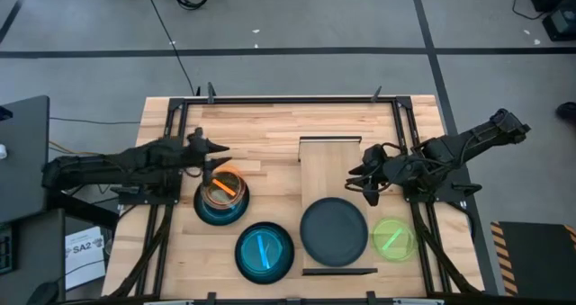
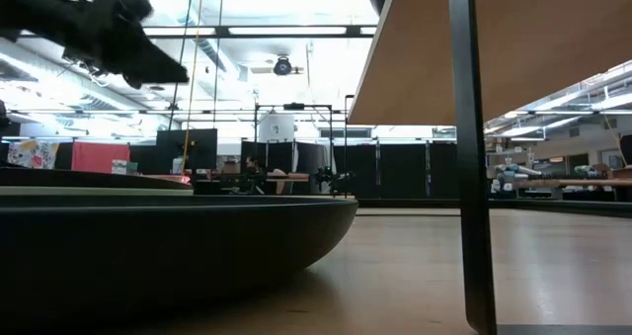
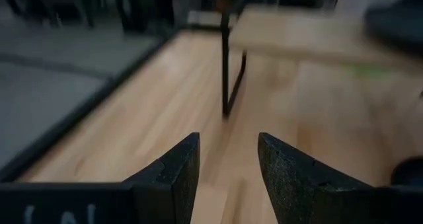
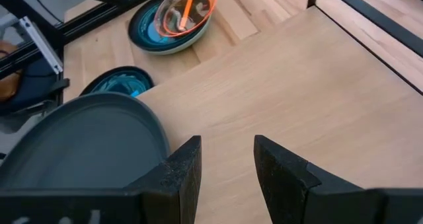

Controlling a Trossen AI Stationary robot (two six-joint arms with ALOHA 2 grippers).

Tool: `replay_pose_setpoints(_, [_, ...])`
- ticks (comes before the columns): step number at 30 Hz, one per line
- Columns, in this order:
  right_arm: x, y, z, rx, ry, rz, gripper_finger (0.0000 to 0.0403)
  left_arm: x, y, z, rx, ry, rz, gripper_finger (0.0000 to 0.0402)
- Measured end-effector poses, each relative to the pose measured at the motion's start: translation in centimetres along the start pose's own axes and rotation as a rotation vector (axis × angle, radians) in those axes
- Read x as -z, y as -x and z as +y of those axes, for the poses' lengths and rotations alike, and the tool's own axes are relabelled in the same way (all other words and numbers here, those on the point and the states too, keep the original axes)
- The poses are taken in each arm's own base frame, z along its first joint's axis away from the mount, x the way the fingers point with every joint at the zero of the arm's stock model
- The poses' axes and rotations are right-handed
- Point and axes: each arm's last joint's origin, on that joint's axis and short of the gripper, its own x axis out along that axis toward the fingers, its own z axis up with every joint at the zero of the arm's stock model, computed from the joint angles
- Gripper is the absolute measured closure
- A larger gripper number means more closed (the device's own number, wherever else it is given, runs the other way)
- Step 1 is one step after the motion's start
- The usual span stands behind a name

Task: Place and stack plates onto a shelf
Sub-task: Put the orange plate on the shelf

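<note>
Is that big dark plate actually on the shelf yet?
Yes: the black plate lies flat on the shelf, at its near end; the rest is bare.

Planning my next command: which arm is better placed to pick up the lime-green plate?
Right, probably. The right gripper hangs open over the shelf, with the lime-green plate on its side. The left gripper is above the orange plate, across the table.
</note>
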Motion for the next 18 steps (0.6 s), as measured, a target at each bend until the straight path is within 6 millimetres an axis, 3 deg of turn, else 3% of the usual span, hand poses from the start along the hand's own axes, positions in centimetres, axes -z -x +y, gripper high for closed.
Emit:
replay_pose_setpoints(10, [0.0,0.0,0.0,0.001,0.001,0.001,0.0258,-1.7,-3.6,1.8,-0.011,0.047,0.367,0.0241])
replay_pose_setpoints(18, [0.0,0.0,0.0,0.001,0.002,0.001,0.0258,-0.3,-5.2,3.2,-0.076,0.097,0.599,0.0241])
